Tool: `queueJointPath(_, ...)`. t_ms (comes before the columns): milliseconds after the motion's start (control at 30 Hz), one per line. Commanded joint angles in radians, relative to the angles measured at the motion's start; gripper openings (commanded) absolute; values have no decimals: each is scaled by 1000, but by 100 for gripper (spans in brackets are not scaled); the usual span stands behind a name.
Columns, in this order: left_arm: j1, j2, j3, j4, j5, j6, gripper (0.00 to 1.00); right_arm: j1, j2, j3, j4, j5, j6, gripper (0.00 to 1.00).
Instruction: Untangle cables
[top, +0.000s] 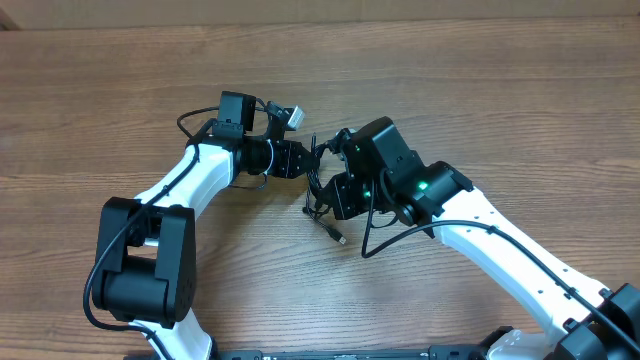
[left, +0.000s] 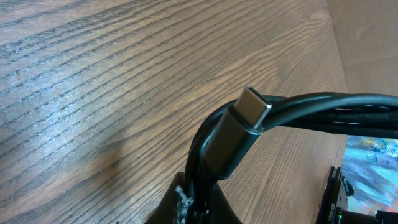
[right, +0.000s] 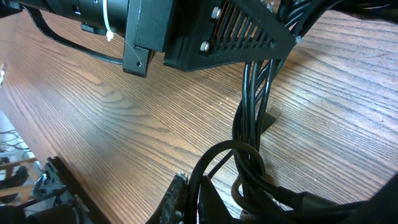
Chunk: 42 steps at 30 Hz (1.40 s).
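The cables (top: 318, 192) form a black tangle in the middle of the table between my two grippers. One loose silver-tipped plug (top: 339, 239) hangs in the air just below the tangle. My left gripper (top: 306, 164) is shut on a cable; in its wrist view the fingers (left: 214, 205) pinch a cord whose dark plug (left: 231, 139) has a silver tip pointing up, with a bundle of cords (left: 336, 111) crossing behind it. My right gripper (top: 324, 192) is shut on a cable loop (right: 214, 158), and several strands (right: 252, 99) rise from there to the left gripper's body (right: 186, 31).
The wooden table (top: 500, 80) extends on all sides. The left arm (top: 190, 180) reaches in from the lower left, the right arm (top: 500, 240) from the lower right. A white camera (top: 293, 116) sticks up from the left wrist.
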Motion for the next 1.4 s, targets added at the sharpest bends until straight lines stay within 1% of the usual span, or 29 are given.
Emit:
queueJointPath(0, 0, -10, 10, 8, 7, -4, 4, 18, 5, 44, 10, 28, -8, 5)
queueJointPath(300, 0, -10, 10, 8, 7, -7, 4, 25, 10, 44, 9, 27, -4, 4)
queueJointPath(733, 0, -10, 10, 8, 7, -7, 4, 73, 135, 44, 22, 28, 0, 4)
queueJointPath(933, 0, -10, 10, 8, 7, -7, 4, 71, 134, 49, 51, 27, -1, 4)
queueJointPath(1200, 0, -10, 10, 8, 7, -7, 4, 70, 110, 113, 15, 16, 0, 4)
queueJointPath(1367, 0, -10, 10, 8, 7, -7, 4, 69, 106, 118, 8, 37, 0, 4)
